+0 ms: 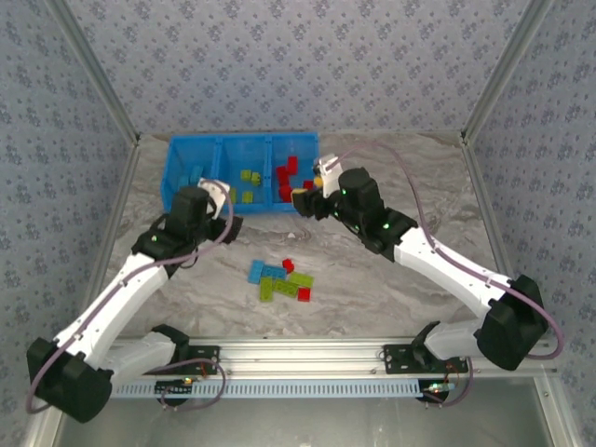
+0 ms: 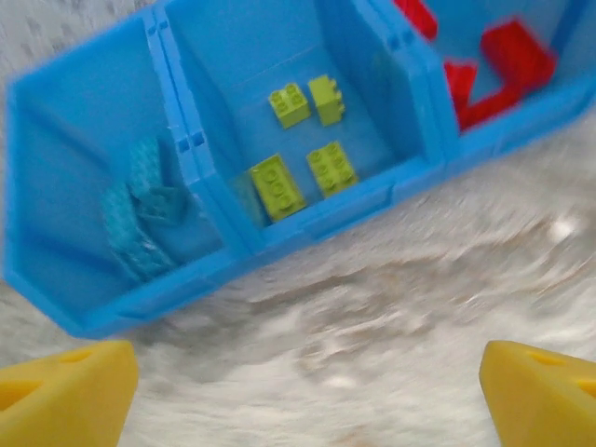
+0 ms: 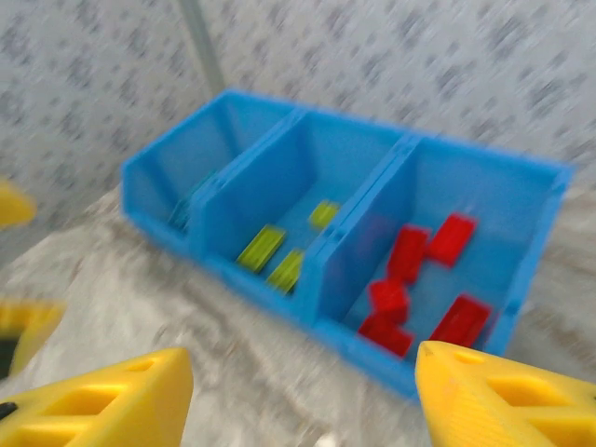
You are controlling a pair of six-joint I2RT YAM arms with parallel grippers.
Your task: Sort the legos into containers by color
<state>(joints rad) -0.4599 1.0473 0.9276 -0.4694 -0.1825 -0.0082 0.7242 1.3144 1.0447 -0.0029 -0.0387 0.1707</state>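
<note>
At left of centre in the top view, the left gripper (image 1: 216, 196) hovers just in front of the containers (image 1: 242, 140). Its yellow fingertips (image 2: 65, 391) sit spread wide at the bottom corners of its wrist view, with nothing between them. The row of three joined blue bins lies in the upper middle of the frame. The left bin holds light blue legos (image 2: 144, 205), the middle one four lime legos (image 2: 303, 140), and the right one several red legos (image 3: 410, 279). Lower, at frame centre, a loose cluster of legos (image 1: 279, 279) in all three colours lies on the marbled table (image 1: 391, 289). To the right, the right gripper (image 1: 310, 196) sits at the near right corner of the bins, fingers apart and empty.
</note>
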